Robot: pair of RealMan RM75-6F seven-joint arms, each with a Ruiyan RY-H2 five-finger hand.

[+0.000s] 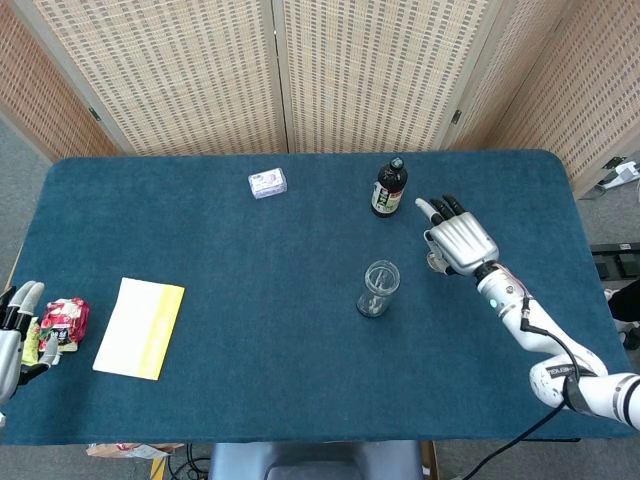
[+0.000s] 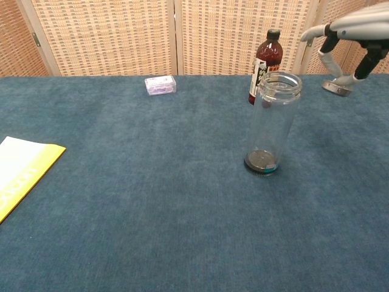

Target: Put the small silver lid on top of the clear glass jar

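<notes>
So, far left at the table edge, the left hand (image 1: pixel 15 335) sits idle with its fingers apart, a red and green snack packet (image 1: pixel 62 323) just beside it. Next over is a flat white and yellow paper pad (image 1: pixel 140 327), then a small pale purple box (image 1: pixel 267 183) up near the back. The tall clear glass jar (image 2: pixel 271 123) stands upright mid-table, mouth open. Behind it is a dark bottle with a black cap (image 2: pixel 264 58). The right hand (image 1: pixel 460 243) pinches the small silver lid (image 2: pixel 337 87) in the air, right of the jar's rim.
</notes>
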